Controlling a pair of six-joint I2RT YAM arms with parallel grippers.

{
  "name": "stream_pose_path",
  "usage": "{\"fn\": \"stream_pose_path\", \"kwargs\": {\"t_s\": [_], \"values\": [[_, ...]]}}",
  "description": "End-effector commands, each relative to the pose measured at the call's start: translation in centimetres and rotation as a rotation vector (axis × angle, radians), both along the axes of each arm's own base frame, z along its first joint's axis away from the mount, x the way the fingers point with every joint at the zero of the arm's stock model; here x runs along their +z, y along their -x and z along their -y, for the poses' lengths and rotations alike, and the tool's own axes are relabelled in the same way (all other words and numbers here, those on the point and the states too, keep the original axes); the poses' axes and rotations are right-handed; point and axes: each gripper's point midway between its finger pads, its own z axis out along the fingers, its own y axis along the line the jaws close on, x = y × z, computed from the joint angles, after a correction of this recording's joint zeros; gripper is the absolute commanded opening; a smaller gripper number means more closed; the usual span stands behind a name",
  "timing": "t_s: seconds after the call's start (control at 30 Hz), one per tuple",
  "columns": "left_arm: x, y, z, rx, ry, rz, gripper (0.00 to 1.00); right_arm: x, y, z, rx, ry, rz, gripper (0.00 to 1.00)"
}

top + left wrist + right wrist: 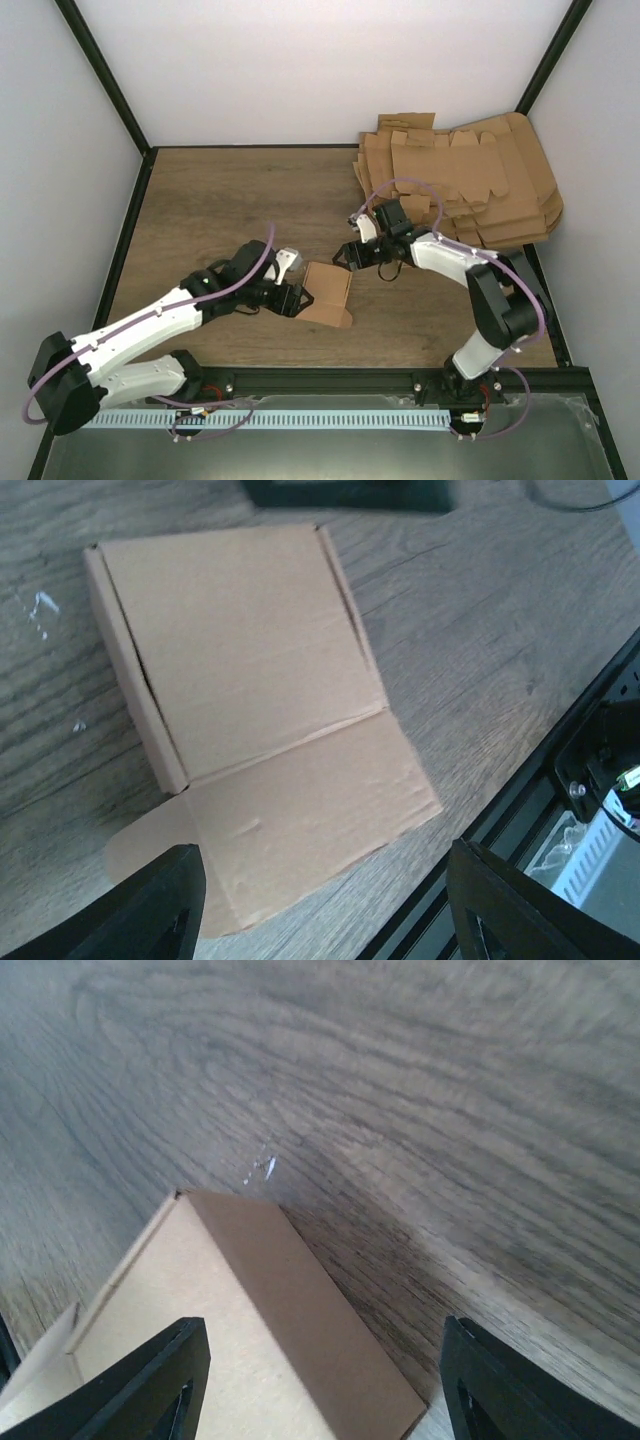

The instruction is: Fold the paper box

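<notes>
The paper box (pixel 328 293) lies on the wooden table between the two grippers, a small brown cardboard box with its lid down and one flap spread flat toward the near edge. In the left wrist view the box (pixel 240 650) fills the middle, with the flat flap (pixel 310 800) below it. My left gripper (pixel 293 298) is open at the box's left side, holding nothing. My right gripper (pixel 350 255) is open just above the box's far right corner (pixel 260 1320), holding nothing.
A pile of flat brown cardboard sheets (pixel 470 180) lies at the back right of the table. A black frame rail (pixel 350 378) runs along the near edge. White walls enclose the table (pixel 220 200).
</notes>
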Motion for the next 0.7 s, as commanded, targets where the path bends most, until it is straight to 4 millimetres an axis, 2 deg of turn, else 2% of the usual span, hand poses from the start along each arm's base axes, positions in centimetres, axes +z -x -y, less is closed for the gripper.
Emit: {"fn": "stream_pose_path", "kwargs": {"t_s": [0.0,0.2,0.33,0.5,0.67], "values": [[1.9,-0.7,0.6,-0.058,-0.028,0.226,0.71,-0.7,-0.6,-1.6,0.107,-0.086,0.007,0.66],[2.5,-0.4,1.8,-0.143,-0.097,0.391,0.73,-2.3,-0.8,-1.0,0.106,-0.146,-0.059,0.62],[3.3,-1.4,2.1,-0.165,-0.168,0.490,0.75,-3.5,-1.1,-0.6,0.109,-0.179,-0.109,0.56],[5.4,-2.7,3.1,-0.155,-0.176,0.534,0.75,-5.4,-2.0,-0.5,0.098,-0.222,-0.190,0.47],[8.7,-4.4,3.9,-0.090,-0.116,0.536,0.75,-5.6,-3.4,-0.6,0.102,-0.254,-0.196,0.45]]}}
